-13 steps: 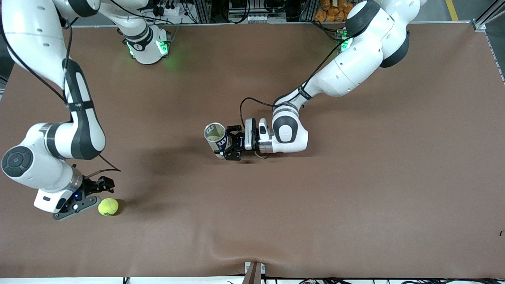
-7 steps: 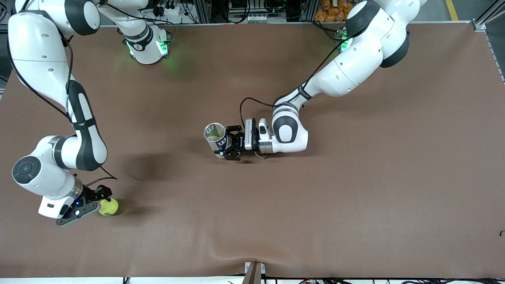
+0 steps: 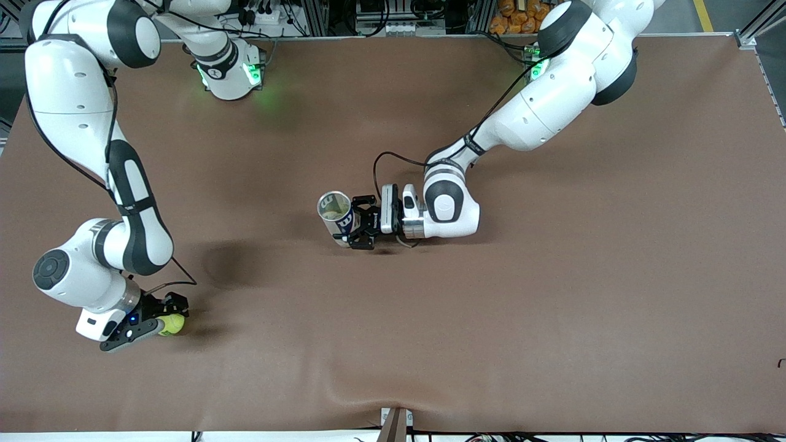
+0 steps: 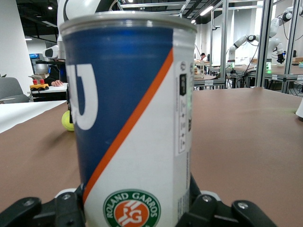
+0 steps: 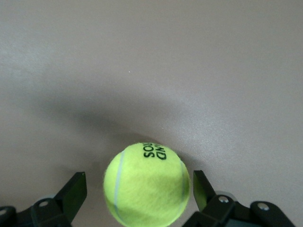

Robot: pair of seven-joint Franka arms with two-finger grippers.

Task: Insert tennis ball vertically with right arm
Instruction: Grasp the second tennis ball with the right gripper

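Looking down from the front view, the tennis ball (image 3: 172,323) lies on the brown tabletop (image 3: 552,307) at the right arm's end, with the right claw (image 3: 164,314) low around it. Mid-tabletop, the left claw (image 3: 360,229) pinches an upright can (image 3: 337,217), its mouth open.

In the left wrist view, the can (image 4: 132,118) fills the frame between the fingers (image 4: 208,213).

In the right wrist view, the right claw (image 5: 137,189) is spread, the ball (image 5: 147,184) between its fingers (image 5: 73,194), not pinched.
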